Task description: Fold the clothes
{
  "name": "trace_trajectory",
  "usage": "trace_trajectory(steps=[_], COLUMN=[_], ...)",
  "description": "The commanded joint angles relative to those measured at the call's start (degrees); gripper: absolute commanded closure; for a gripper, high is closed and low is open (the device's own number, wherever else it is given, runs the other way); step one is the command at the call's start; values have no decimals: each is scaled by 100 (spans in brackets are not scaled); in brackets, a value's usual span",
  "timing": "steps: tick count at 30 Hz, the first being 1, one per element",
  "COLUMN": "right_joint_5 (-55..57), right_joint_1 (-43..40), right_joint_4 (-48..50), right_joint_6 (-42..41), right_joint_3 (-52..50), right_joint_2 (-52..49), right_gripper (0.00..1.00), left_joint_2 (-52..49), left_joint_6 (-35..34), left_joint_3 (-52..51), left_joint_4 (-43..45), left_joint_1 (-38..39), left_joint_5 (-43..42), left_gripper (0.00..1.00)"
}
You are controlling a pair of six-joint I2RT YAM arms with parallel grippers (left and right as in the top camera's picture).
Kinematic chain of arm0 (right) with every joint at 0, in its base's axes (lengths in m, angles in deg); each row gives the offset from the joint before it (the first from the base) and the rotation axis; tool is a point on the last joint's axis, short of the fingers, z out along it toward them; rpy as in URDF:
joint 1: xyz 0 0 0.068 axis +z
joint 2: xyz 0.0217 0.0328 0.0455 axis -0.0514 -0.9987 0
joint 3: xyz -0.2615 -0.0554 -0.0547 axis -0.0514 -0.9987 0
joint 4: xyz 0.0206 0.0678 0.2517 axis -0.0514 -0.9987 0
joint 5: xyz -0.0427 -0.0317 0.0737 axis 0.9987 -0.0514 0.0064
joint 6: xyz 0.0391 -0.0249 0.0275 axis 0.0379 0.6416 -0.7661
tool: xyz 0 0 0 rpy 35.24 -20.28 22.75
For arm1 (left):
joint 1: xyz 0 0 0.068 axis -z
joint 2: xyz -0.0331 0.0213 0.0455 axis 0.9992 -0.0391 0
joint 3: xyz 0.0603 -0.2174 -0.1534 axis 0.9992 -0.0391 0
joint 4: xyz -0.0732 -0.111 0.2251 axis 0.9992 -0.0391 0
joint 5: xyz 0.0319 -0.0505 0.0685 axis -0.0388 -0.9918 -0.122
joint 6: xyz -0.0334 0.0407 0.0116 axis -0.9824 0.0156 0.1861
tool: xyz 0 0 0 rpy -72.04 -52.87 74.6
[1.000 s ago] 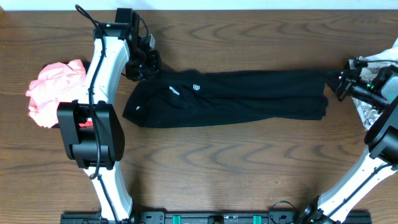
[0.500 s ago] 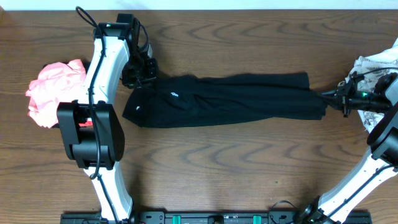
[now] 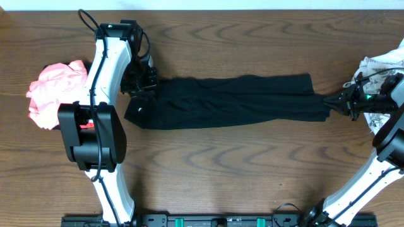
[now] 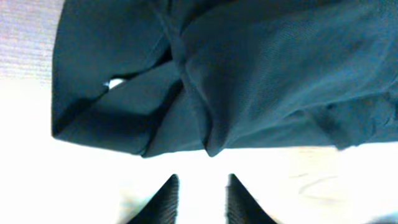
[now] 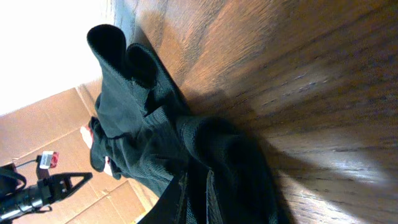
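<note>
Black garment (image 3: 227,101) lies flat as a long band running left to right across the middle of the wooden surface (image 3: 221,170). It is doubled over lengthwise, with the top layer sitting a bit short of the bottom one. The left end is wider and creased, and a small white print (image 3: 140,108) shows near that end's lower corner. The right end is blunt and stepped.

Right claw (image 3: 338,103) is at that end and is letting go of the black garment. In the right wrist view the fabric (image 5: 155,143) bunches around the claw tips at the bottom edge, with a rolled hem standing up at the far end. The tips are hard to pick out against the dark cloth.

Left claw (image 3: 140,81) is at the upper left corner of the garment. In the left wrist view its two fingers stand apart with nothing between them (image 4: 200,199), and the folded edge of the garment (image 4: 249,68) is just ahead of the tips, not touching. The white print (image 4: 115,83) shows there too.

Pink garment (image 3: 53,91) is crumpled at the far left, well apart from the black one, behind the left arm. White patterned garment (image 3: 382,63) is heaped at the far right edge, partly under the right arm.
</note>
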Motion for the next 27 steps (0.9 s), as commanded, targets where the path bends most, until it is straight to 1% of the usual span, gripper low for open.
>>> trace_trajectory(steps=[1, 2, 7, 9, 13, 15, 16, 17, 20, 22, 24, 27], right_joint_5=[11, 11, 11, 13, 85, 227, 271, 286, 284, 289, 291, 291], right_joint_1=[-28, -28, -28, -28, -28, -26, -22, -17, -7, -7, -7, -7], right_joint_4=[42, 44, 63, 85, 83, 79, 79, 79, 70, 39, 20, 28], right_joint_6=[85, 85, 85, 85, 85, 85, 83, 85, 85, 90, 92, 90], right_joint_3=[11, 11, 11, 11, 11, 11, 11, 11, 11, 11, 11, 11], right_joint_2=[-90, -90, -90, -90, -90, -90, -90, -90, -90, -90, -90, -90], right_gripper=[88, 88, 89, 89, 89, 92, 96, 99, 99, 99, 99, 99], left_joint_2=[-31, -31, -31, -17, 17, 103, 122, 122, 66, -24, -129, -282], left_joint_6=[22, 22, 24, 24, 20, 24, 28, 57, 179, 177, 140, 63], left_joint_3=[-57, -57, -55, -46, 118, 140, 140, 140, 120, 114, 103, -4], left_joint_4=[-151, -201, -201, 24, 693, 1429, 1797, 2094, 2750, 2949, 2933, 2673], left_joint_1=[-26, -26, -26, -26, -20, 24, 76, 133, 341, 496, 627, 826], left_joint_5=[79, 79, 79, 79, 72, 46, 11, -11, -9, -7, -7, -9], left_gripper=[59, 56, 58, 64, 67, 80, 89, 94, 94, 94, 94, 94])
